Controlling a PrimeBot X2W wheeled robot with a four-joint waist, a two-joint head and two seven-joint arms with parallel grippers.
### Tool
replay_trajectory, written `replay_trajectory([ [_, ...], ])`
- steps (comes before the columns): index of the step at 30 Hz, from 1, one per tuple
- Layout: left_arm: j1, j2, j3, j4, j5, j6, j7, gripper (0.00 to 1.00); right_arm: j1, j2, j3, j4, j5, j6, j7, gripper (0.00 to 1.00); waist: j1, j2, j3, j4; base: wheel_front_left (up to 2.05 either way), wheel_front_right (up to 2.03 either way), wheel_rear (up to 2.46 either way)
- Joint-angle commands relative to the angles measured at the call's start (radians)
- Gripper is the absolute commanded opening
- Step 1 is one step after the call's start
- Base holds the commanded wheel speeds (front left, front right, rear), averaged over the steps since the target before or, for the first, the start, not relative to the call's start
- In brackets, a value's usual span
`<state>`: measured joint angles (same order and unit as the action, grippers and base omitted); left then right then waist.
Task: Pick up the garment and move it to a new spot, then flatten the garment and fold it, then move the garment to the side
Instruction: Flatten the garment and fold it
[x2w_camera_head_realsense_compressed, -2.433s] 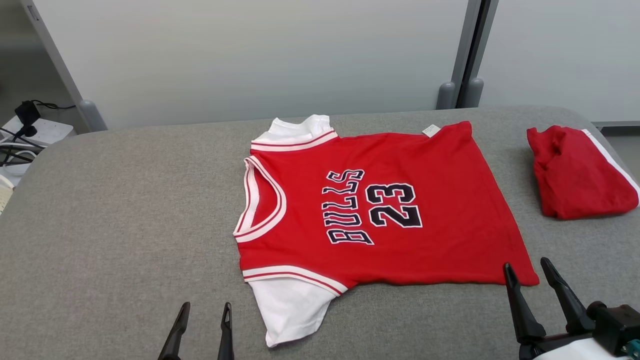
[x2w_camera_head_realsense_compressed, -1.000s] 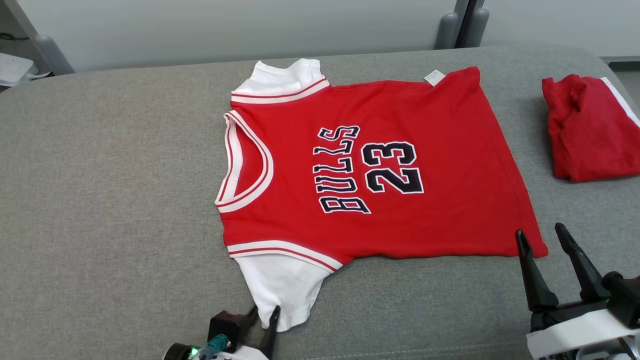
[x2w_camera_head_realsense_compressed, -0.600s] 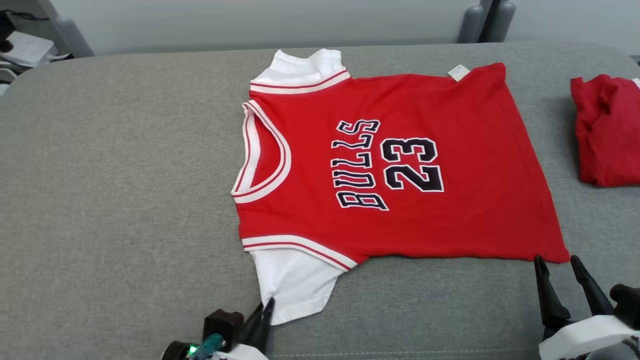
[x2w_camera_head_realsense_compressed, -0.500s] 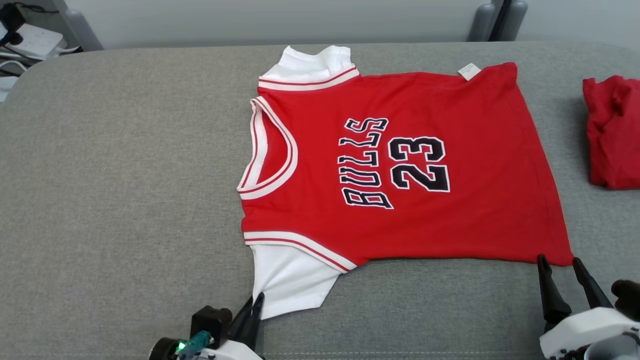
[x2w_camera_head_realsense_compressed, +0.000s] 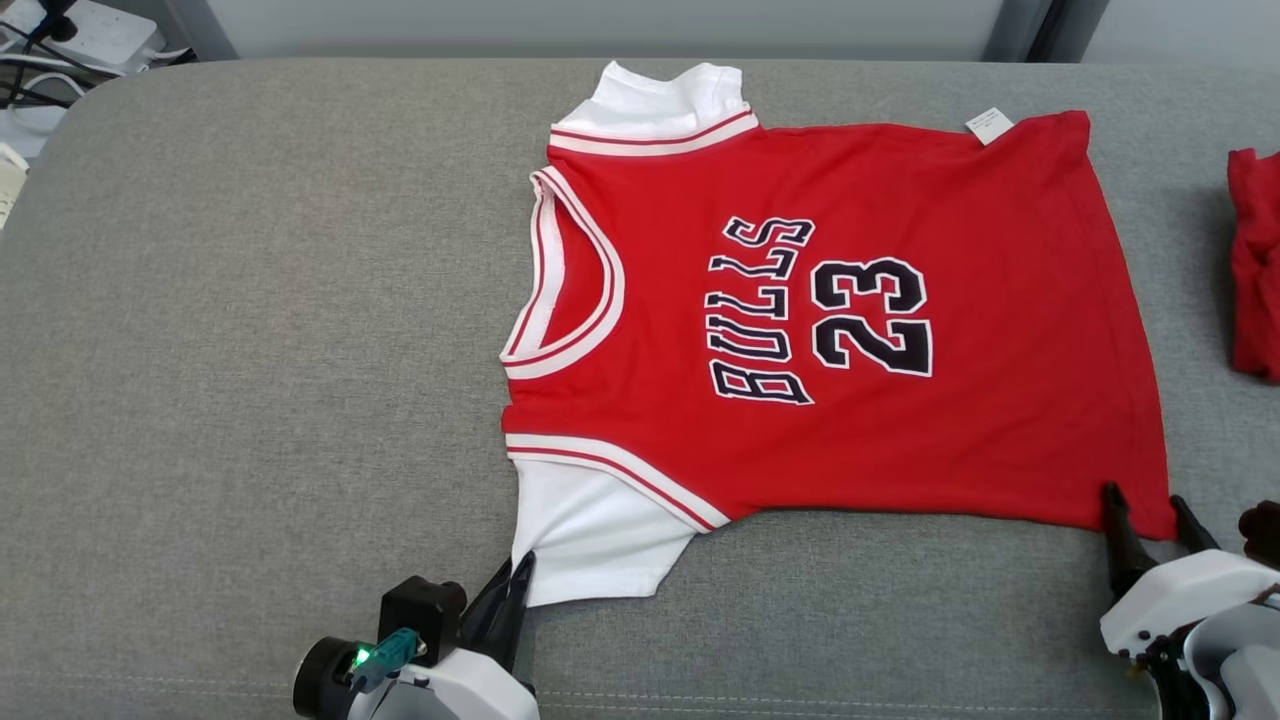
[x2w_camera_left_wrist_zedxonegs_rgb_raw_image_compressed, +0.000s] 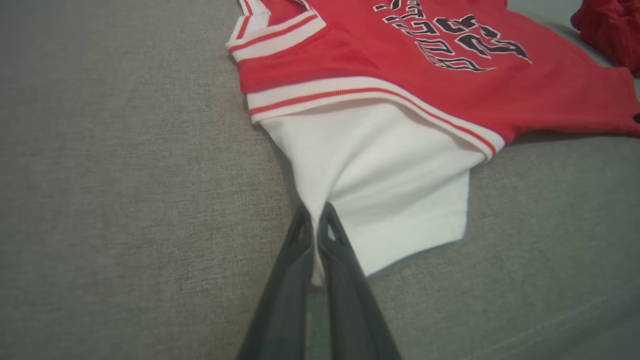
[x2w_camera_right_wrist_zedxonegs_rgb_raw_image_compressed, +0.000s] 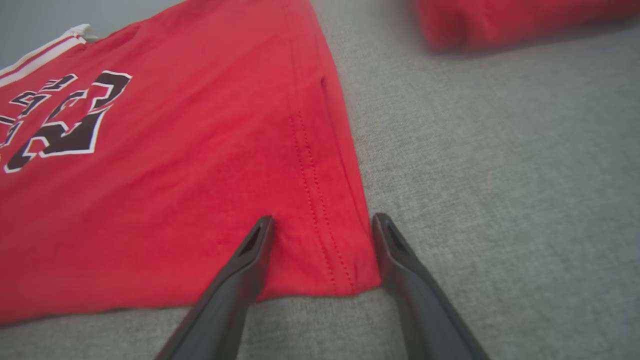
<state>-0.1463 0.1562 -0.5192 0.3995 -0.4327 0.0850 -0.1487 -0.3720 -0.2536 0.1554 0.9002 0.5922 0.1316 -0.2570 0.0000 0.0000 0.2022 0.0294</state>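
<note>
The garment (x2w_camera_head_realsense_compressed: 850, 320) is a red jersey with white sleeves and "BULLS 23" in black, lying flat on the grey cushioned surface (x2w_camera_head_realsense_compressed: 250, 350), neck to the left. My left gripper (x2w_camera_head_realsense_compressed: 518, 575) is shut on the corner of the near white sleeve (x2w_camera_left_wrist_zedxonegs_rgb_raw_image_compressed: 380, 190), the cloth pinched and pulled taut between its fingers (x2w_camera_left_wrist_zedxonegs_rgb_raw_image_compressed: 280, 290). At the jersey's near right hem corner (x2w_camera_right_wrist_zedxonegs_rgb_raw_image_compressed: 325, 250) my right gripper (x2w_camera_right_wrist_zedxonegs_rgb_raw_image_compressed: 322, 222) stands open, one finger on the red cloth and one just past its edge.
Another folded red garment (x2w_camera_head_realsense_compressed: 1255, 260) lies at the right edge of the surface, also seen as the red fold (x2w_camera_right_wrist_zedxonegs_rgb_raw_image_compressed: 500, 20) beyond the hem. White boxes and cables (x2w_camera_head_realsense_compressed: 60, 40) sit off the far left corner. Bare grey cushion stretches to the left.
The left gripper closed on the white sleeve corner, which now looks tugged toward me. The right gripper reached the hem corner and straddles it. The head camera shifted, moving the whole picture.
</note>
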Motion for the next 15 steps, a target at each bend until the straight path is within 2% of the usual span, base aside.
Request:
replay_trajectory([
  [1, -0.005, 0.018, 0.029, -0.031, -0.001, 0.012, -0.003, 0.00, -0.006, -0.010, 0.034, 0.010, 0.011, -0.001, -0.004, 0.48, 0.0000, 0.0000, 0.001, 0.004, 0.00, 0.00, 0.00],
  [2, -0.004, 0.018, 0.028, -0.037, -0.003, 0.012, -0.001, 0.00, -0.011, -0.011, 0.039, 0.018, 0.013, -0.001, -0.004, 0.30, 0.0000, 0.0000, 0.001, 0.006, 0.00, 0.00, 0.00],
  [3, -0.003, 0.018, 0.028, -0.043, -0.005, 0.013, 0.001, 0.00, -0.013, -0.013, 0.041, 0.023, 0.013, -0.001, -0.004, 0.00, 0.0000, 0.0000, 0.000, 0.007, 0.00, 0.00, 0.00],
  [7, 0.006, 0.019, 0.028, -0.073, -0.024, 0.007, 0.019, 0.00, -0.007, -0.019, 0.037, 0.021, 0.010, -0.001, -0.005, 0.00, 0.0000, 0.0000, -0.008, 0.007, 0.00, 0.00, 0.00],
  [15, 0.071, 0.063, 0.034, -0.220, -0.116, -0.044, 0.131, 0.00, 0.077, -0.036, 0.022, -0.078, 0.027, -0.001, -0.005, 0.00, 0.0000, 0.0000, -0.047, -0.006, 0.00, 0.00, 0.00],
])
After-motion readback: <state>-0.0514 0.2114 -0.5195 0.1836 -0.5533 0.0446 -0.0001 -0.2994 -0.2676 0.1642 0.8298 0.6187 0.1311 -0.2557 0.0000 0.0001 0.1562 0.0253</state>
